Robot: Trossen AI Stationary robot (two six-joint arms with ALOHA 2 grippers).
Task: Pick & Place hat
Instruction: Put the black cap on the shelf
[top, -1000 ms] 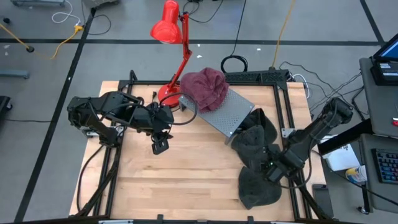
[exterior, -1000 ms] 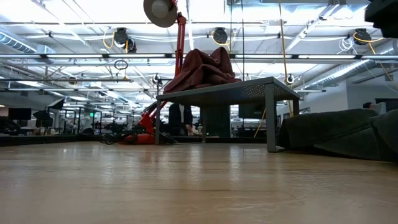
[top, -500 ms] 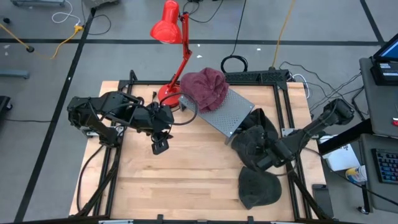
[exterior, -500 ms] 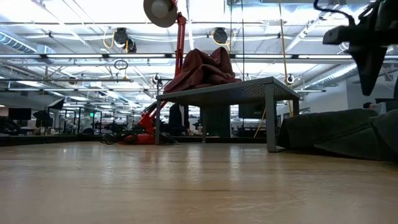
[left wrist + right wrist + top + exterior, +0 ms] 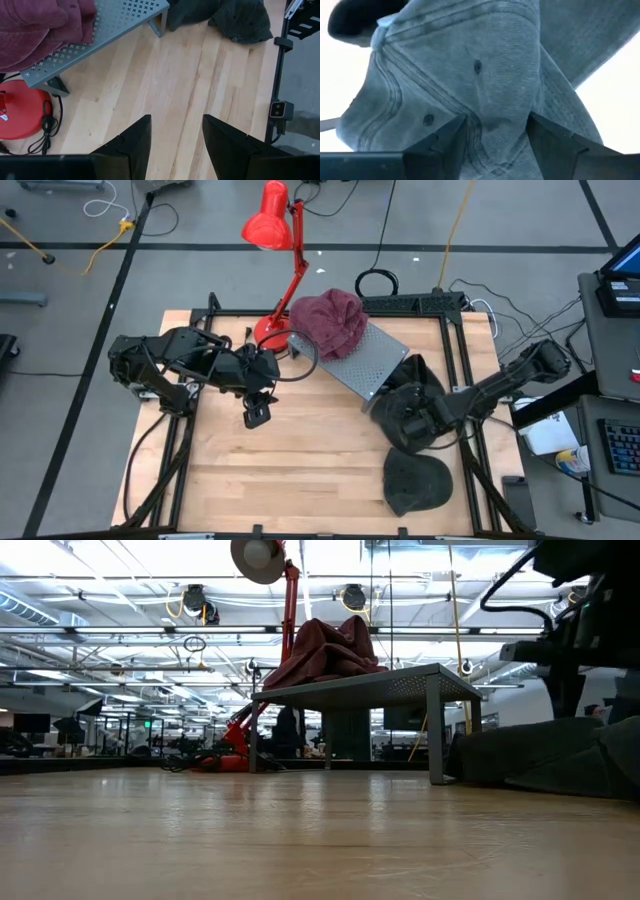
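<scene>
Right gripper [image 5: 408,423]: hovering over dark hat [image 5: 405,405], fingers spread, apparently not gripping.
Left gripper [image 5: 256,416]: idling mid-table, fingers spread.
Maroon hat [image 5: 328,320]: sitting on metal stand [image 5: 372,360].

Bright overhead ceiling glare in the low view; washed-out, bluish right wrist close-up.

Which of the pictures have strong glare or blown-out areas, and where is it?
Low view: the ceiling lights glare white behind the metal stand. Right wrist view: the background around the dark hat is blown out to white. High and left wrist views: evenly lit.
</scene>
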